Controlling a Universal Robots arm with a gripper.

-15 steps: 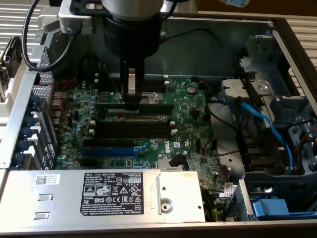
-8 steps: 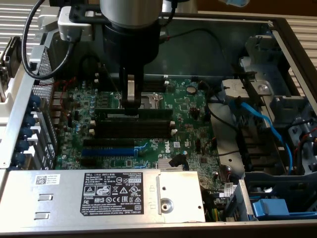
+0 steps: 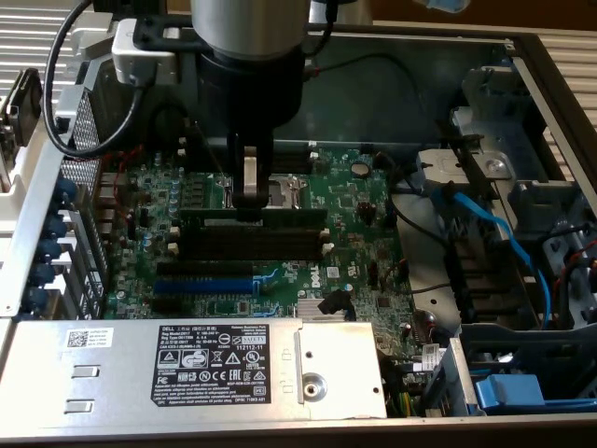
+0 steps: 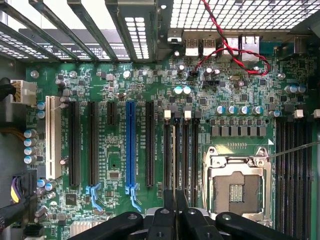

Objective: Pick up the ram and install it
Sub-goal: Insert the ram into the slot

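The open computer case (image 3: 536,65) lies flat, its green motherboard (image 3: 350,257) facing up beside a silver power supply (image 3: 112,369). The arm comes straight down over the board. Its fingers (image 4: 196,226) are clenched on the middle of the ram (image 3: 294,216), which stands on edge along the black memory slots (image 3: 252,245) beside the processor socket (image 4: 237,187).

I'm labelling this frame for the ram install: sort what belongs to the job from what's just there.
Job: ram, held in the gripper; black memory slots.
Just there: blue expansion slot; power supply; CPU socket; blue cable.
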